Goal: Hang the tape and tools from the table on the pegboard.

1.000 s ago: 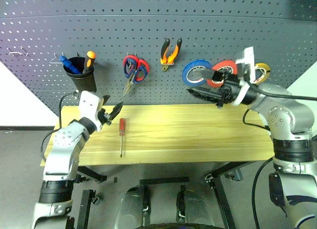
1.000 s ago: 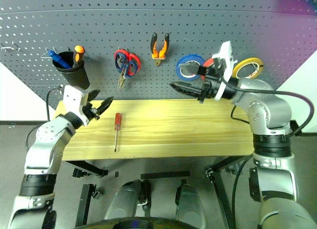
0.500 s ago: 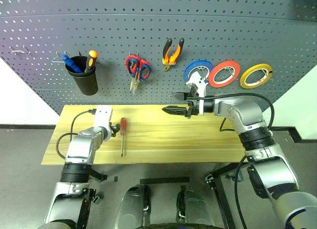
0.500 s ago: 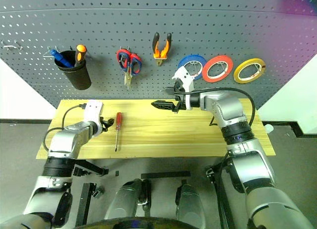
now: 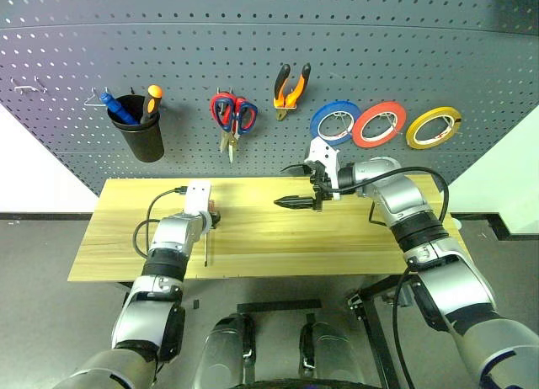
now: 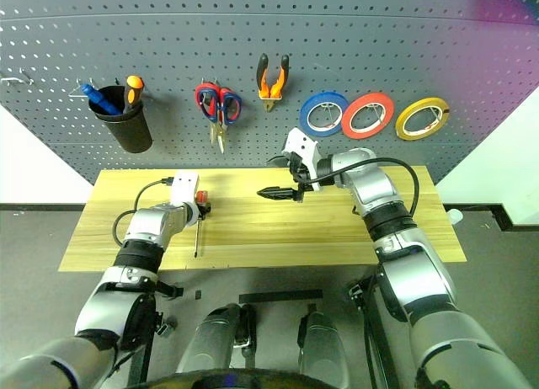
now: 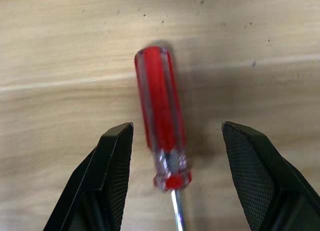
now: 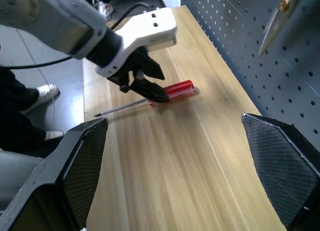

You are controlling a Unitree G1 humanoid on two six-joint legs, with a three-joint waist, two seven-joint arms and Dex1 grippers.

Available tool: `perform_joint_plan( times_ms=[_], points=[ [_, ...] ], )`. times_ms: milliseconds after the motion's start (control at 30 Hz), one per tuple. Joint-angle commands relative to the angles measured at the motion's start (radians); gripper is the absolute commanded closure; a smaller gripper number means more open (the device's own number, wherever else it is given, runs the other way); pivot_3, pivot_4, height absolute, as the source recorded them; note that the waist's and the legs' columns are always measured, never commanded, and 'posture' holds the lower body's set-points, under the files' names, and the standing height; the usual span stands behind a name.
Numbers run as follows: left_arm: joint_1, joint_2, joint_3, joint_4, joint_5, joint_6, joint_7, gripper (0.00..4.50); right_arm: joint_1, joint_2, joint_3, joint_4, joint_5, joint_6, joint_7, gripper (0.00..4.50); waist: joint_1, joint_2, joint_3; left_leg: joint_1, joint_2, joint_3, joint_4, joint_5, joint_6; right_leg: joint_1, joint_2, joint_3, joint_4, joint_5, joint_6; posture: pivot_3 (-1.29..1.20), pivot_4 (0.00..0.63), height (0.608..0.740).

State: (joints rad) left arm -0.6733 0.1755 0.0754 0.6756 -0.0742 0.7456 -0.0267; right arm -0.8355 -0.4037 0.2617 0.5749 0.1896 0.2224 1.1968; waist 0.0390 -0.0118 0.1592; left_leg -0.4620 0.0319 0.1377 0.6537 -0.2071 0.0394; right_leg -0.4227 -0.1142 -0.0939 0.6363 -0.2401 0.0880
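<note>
The left pincer [image 7: 172, 176] is spread, one finger on each side of the screwdriver [image 7: 159, 116], not yet pinching it; the red handle lies between the pads and points away from the wrist, while the thin shaft runs back toward the robot's edge of the worktop [image 5: 337, 246]. So the tool's long axis runs along the fingers, and a plain squeeze should catch the handle. The right pincer [image 5: 290, 202] is spread wide and empty, hovering well to the right of the screwdriver, so the left arm is much the nearer. Beyond the screwdriver, on the pegboard [image 5: 253, 61], hang a black cup [image 5: 145, 132] holding a blue and an orange screwdriver, red scissors [image 5: 231, 118], pliers [image 5: 289, 87] and blue, red and yellow tape [image 5: 433, 127] rolls.
</note>
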Motion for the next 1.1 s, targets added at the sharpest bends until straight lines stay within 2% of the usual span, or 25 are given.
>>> perform_joint_plan(
  times_ms=[33,233,467,567,733,833,933,967,1067,1100],
  points=[
    [-0.062,-0.010,0.026,0.101,0.005,-0.061,0.033,1.56,-0.019,0.009,-0.025,-0.014,-0.004,-0.018,0.002,0.00,0.000,0.000,0.000,0.000,0.000,0.000,0.000,0.000,0.000,0.000,0.000,0.000,0.000,0.000,0.000,0.12,0.185,0.740],
    [-0.130,-0.022,0.061,0.278,-0.003,-0.129,0.095,1.56,0.013,-0.004,-0.038,-0.031,-0.015,-0.009,-0.018,0.00,-0.001,-0.001,0.001,0.000,0.000,0.000,-0.001,-0.001,0.000,-0.002,-0.004,0.000,0.000,0.000,0.000,0.10,0.191,0.740],
    [-0.135,-0.031,0.141,0.346,-0.050,-0.151,0.131,1.56,0.032,-0.018,-0.053,-0.049,-0.021,-0.009,-0.039,0.00,-0.003,0.000,0.003,0.000,0.000,0.000,-0.004,-0.002,0.001,-0.003,-0.006,0.000,-0.001,0.000,-0.001,0.08,0.187,0.740],
    [-0.136,-0.026,0.166,0.354,-0.060,-0.171,0.148,2.11,0.031,-0.024,-0.062,-0.052,-0.022,-0.009,-0.043,0.00,-0.003,0.000,0.003,0.000,0.000,0.000,-0.005,-0.002,0.001,-0.004,-0.006,0.000,-0.001,0.000,-0.001,0.08,0.185,0.740],
    [-0.128,-0.011,0.173,0.356,-0.054,-0.168,0.165,3.59,0.028,-0.033,-0.071,-0.049,-0.024,-0.006,-0.038,0.00,-0.003,0.000,0.003,0.000,-0.001,0.000,-0.006,-0.003,0.003,-0.006,-0.007,0.000,-0.003,0.001,-0.001,0.08,0.183,0.740],
    [-0.106,0.002,0.174,0.336,-0.052,-0.152,0.167,3.59,0.024,-0.032,-0.082,-0.054,-0.001,0.008,-0.018,0.00,-0.004,0.000,0.003,0.000,-0.001,0.000,-0.006,-0.003,0.003,-0.006,-0.007,0.000,-0.003,0.001,-0.001,0.08,0.178,0.740],
    [-0.059,0.028,0.173,0.273,-0.055,-0.114,0.144,3.59,0.030,-0.025,-0.129,-0.112,0.079,0.046,0.026,0.00,-0.011,0.000,0.003,0.000,-0.001,0.001,-0.007,-0.003,0.003,-0.005,-0.007,0.000,-0.003,0.001,-0.001,0.09,0.173,0.740],
    [-0.029,0.038,0.150,0.201,-0.053,-0.092,0.101,3.59,0.025,-0.023,-0.159,-0.132,0.115,0.078,0.027,0.00,-0.015,0.000,0.003,0.000,-0.001,0.001,-0.007,-0.003,0.003,-0.005,-0.007,0.000,-0.003,0.001,-0.002,0.09,0.171,0.740],
    [0.138,0.085,0.119,-0.196,-0.097,-0.005,-0.020,3.59,0.013,-0.038,-0.255,-0.237,0.229,0.192,0.011,0.00,-0.029,0.001,0.003,-0.001,-0.001,0.001,-0.008,-0.002,0.002,-0.005,-0.007,0.001,-0.003,0.001,-0.002,0.12,0.156,0.740],
    [0.207,0.113,0.087,-0.332,-0.092,-0.041,-0.075,3.59,0.011,-0.046,-0.279,-0.271,0.259,0.225,0.005,0.00,-0.031,0.000,0.003,-0.001,-0.001,0.001,-0.009,-0.002,0.000,-0.006,-0.008,0.001,-0.004,0.001,-0.002,0.13,0.152,0.740]
  ],
)
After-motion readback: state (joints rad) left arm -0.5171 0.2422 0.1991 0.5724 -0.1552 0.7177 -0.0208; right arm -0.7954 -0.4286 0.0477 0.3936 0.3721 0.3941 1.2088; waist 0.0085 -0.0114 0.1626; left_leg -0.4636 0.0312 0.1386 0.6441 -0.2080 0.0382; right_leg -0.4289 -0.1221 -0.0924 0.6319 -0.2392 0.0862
